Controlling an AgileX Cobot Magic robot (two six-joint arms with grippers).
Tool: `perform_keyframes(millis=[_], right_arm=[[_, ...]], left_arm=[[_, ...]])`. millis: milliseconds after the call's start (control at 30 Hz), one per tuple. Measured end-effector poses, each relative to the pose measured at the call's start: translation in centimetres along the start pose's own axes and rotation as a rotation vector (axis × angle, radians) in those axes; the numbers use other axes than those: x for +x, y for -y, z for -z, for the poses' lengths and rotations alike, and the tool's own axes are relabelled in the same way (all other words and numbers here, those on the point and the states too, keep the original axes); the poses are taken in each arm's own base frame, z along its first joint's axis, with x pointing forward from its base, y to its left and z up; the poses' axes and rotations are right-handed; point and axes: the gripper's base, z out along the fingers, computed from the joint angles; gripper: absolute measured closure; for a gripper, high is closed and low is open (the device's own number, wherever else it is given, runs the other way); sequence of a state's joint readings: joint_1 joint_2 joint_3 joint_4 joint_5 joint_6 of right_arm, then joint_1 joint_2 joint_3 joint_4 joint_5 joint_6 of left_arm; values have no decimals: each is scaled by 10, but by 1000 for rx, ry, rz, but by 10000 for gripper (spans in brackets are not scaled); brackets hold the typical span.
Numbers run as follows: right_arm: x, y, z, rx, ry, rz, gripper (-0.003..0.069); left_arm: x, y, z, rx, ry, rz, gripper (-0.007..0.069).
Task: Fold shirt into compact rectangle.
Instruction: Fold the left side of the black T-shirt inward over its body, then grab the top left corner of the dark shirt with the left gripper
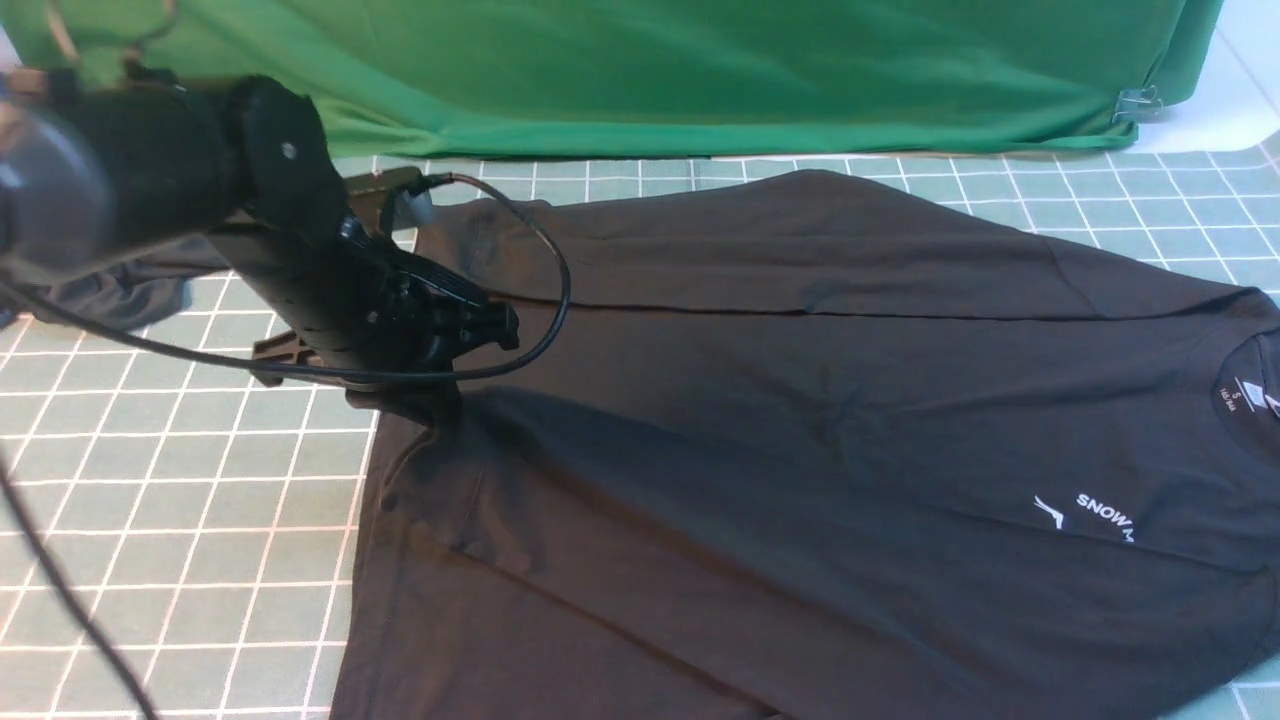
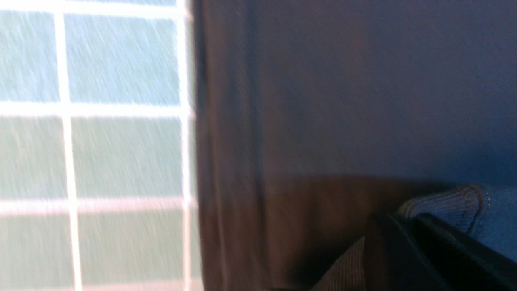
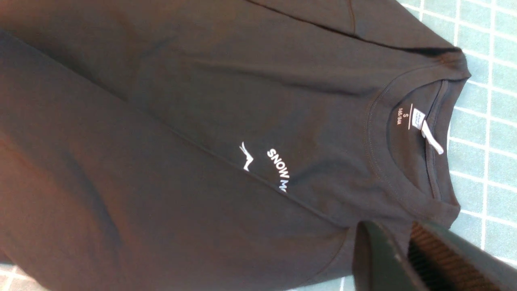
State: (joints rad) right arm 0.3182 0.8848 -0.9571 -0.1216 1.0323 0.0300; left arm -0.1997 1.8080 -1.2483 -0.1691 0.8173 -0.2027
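Shirt (image 1: 800,420) lies spread on the checked mat (image 1: 180,500), collar (image 3: 375,133) toward my right. My left gripper (image 1: 437,398) is clamped on a sleeve cuff, ribbed cloth (image 2: 444,202) pinched between the fingers (image 2: 387,258). My right gripper (image 3: 398,242) is raised near the collar; whether it grips anything I cannot tell.

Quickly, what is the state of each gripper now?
Left gripper: closed on the shirt.
Right gripper: cannot be told whether open or holding.
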Motion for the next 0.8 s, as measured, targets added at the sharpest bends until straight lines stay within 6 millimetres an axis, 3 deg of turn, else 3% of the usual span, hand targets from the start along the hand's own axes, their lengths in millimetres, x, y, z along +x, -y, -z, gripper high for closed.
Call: perform_keyframes(millis=[300, 433, 600, 633, 700, 800], right_arm=[[0, 0, 0, -1, 0, -4, 522], [0, 0, 0, -1, 0, -8, 517], [0, 0, 0, -2, 1, -9, 514], [0, 0, 0, -2, 1, -9, 514], [0, 0, 0, -2, 5, -9, 514], [-1, 0, 0, -2, 14, -9, 513]], left_arm=[[-14, -5, -23, -8, 47, 25, 601], [-17, -6, -24, -20, 70, 49, 543], [-43, -7, -1, -26, 163, 95, 377], [-43, -7, -1, -27, 162, 95, 377], [-65, -12, 20, 11, 245, 154, 308], [-85, -23, 35, 56, 308, 238, 282]])
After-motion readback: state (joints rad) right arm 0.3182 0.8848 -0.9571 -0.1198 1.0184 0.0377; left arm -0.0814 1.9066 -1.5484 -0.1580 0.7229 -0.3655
